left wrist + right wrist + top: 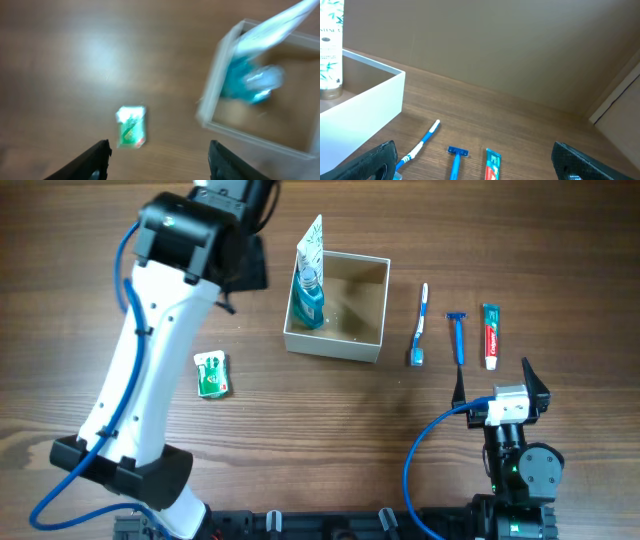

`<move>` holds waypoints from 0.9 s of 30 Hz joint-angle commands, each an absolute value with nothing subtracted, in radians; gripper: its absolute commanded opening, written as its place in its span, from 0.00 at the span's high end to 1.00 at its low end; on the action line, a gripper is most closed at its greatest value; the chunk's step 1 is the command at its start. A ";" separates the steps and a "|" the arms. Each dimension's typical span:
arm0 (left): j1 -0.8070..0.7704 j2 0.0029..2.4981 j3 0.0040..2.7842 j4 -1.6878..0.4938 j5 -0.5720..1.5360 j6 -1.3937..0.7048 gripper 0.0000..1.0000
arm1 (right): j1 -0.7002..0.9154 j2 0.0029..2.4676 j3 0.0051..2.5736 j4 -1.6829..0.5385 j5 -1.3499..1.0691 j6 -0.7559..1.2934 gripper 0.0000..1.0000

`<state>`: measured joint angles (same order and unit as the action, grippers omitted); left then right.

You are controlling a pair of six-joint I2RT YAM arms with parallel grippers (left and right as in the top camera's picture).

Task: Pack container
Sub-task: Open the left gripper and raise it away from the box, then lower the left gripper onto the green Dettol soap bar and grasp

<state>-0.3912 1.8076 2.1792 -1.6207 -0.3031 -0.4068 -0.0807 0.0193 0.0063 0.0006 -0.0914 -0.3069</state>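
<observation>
The container (372, 317), a white-walled box with a tan inside, stands at the table's middle back and holds a blue bottle (309, 298) and a white tube (312, 242) at its left wall. It also shows blurred in the left wrist view (210, 102) and at the left of the right wrist view (375, 100). A green sachet (211, 374) lies left of it, seen between my open, empty left gripper's (159, 162) fingers (131, 127). A toothbrush (421, 326), blue razor (458, 336) and toothpaste tube (490, 335) lie to the right. My right gripper (499, 383) is open and empty, just in front of them.
In the right wrist view the toothbrush (420, 143), razor (456, 161) and toothpaste (491, 165) lie on the wood between the fingers (477, 167). A wall rises behind the table's far edge. The left arm (150, 350) stretches over the table's left side.
</observation>
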 commanded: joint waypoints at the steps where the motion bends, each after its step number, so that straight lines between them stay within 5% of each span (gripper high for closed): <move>1: -0.329 1.803 2.172 -1.684 -0.278 -0.434 0.41 | -0.077 0.011 0.005 0.003 -0.074 -0.288 0.00; 11: -0.233 1.808 1.896 -1.647 -0.189 -0.434 0.38 | -0.077 0.011 0.005 0.003 -0.074 -0.288 0.00; 27: -0.168 1.808 1.280 -1.164 0.067 -0.388 0.36 | -0.077 0.011 0.005 0.003 -0.075 -0.288 0.00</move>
